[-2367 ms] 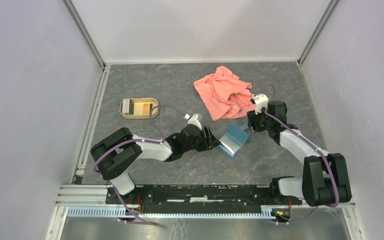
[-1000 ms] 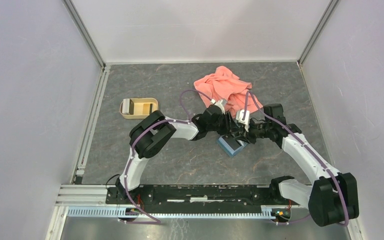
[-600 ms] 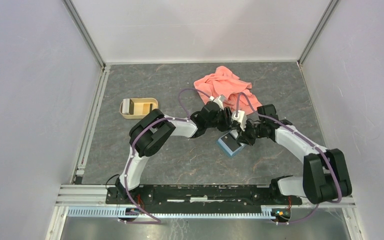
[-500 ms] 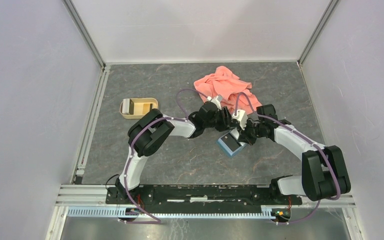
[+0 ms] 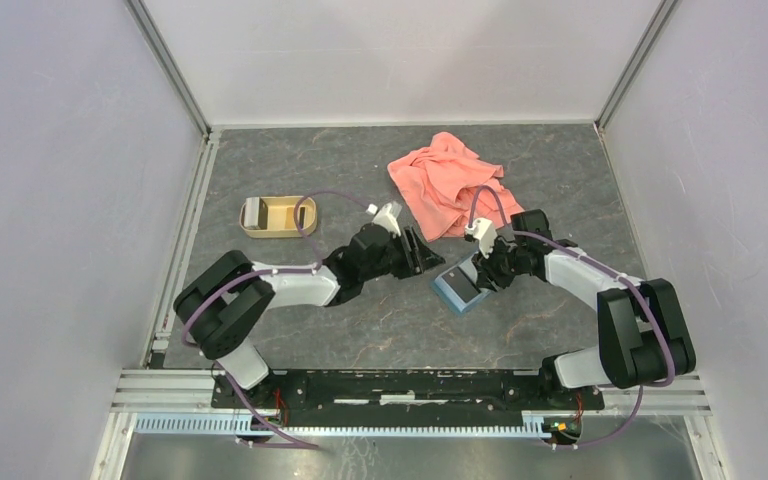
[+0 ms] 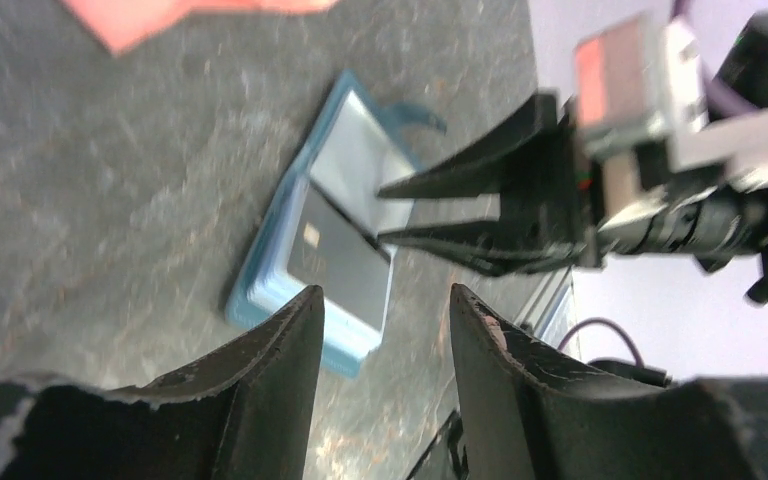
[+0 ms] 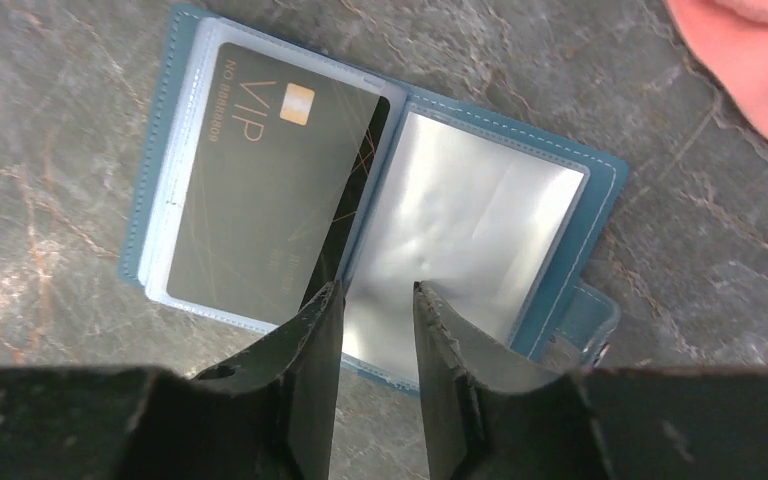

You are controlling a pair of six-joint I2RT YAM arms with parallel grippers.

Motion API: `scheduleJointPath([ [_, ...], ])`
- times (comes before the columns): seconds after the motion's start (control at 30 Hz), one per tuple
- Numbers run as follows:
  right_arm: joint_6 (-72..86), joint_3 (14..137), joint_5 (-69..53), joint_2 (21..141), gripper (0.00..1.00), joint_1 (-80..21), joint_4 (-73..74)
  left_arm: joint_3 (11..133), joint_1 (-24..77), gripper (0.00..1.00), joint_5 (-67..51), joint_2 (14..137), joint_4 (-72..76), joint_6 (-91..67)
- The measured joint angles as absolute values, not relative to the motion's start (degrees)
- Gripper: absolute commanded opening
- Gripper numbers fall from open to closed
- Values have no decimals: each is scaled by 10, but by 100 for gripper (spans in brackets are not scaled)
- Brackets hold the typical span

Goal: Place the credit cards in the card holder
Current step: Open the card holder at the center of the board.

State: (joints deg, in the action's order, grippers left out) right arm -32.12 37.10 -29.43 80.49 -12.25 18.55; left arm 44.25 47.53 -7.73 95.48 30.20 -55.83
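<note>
The holder (image 5: 457, 290) lies open on the table (image 5: 290, 160), with a dark card (image 7: 260, 210) lodged in one clear sleeve. The right gripper (image 7: 375, 300) stands over its fold, jaws narrowly apart and clamping nothing. The left gripper (image 6: 380, 300) is just beside the holder, jaws apart and empty.

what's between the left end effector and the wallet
Only bare table separates the left end effector from the wallet, per the top view.

The card holder (image 5: 457, 288) lies open on the table (image 5: 360, 330), a card (image 7: 260, 200) in one sleeve — the cloth (image 5: 448, 185) behind it, the tray (image 5: 277, 217) well to its left and farther back.
</note>
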Motion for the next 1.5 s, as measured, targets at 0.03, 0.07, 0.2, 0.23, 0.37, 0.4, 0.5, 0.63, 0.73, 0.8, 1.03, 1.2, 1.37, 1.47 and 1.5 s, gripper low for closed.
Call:
scheduleJointPath([
  [0.03, -321, 371, -301, 805, 38, -123, 185, 427, 481, 57, -76, 946, 307, -561],
  [0.07, -319, 371, -309, 806, 37, -123, 185, 414, 486, 57, -76, 941, 307, -564],
  [0.2, -316, 375, -326, 826, 24, -122, 184, 380, 506, 57, -74, 940, 310, -584],
  [0.23, -314, 379, -328, 830, 23, -120, 184, 379, 509, 56, -74, 941, 310, -589],
  [0.37, -307, 389, -346, 849, 23, -118, 182, 380, 515, 54, -74, 953, 334, -608],
  [0.4, -307, 390, -349, 850, 23, -118, 182, 381, 516, 53, -74, 960, 338, -611],
  [0.5, -304, 390, -352, 851, 23, -118, 181, 382, 516, 53, -74, 978, 345, -621],
  [0.63, -302, 390, -356, 852, 23, -118, 181, 387, 516, 52, -74, 994, 345, -624],
  [0.73, -301, 390, -359, 852, 24, -118, 181, 397, 516, 52, -74, 1009, 344, -628],
  [0.8, -300, 390, -360, 853, 24, -118, 181, 406, 516, 52, -74, 1021, 344, -630],
  [1.03, -301, 390, -364, 853, 30, -118, 183, 423, 516, 49, -74, 1047, 343, -638],
  [1.2, -311, 390, -385, 852, 36, -118, 196, 450, 516, 45, -74, 1059, 342, -638],
  [1.37, -316, 390, -394, 840, 43, -114, 210, 462, 516, 40, -74, 1064, 340, -638],
  [1.47, -328, 390, -412, 821, 54, -107, 221, 468, 516, 39, -75, 1065, 339, -638],
  [1.5, -335, 390, -424, 813, 60, -106, 225, 471, 516, 39, -75, 1068, 340, -638],
])
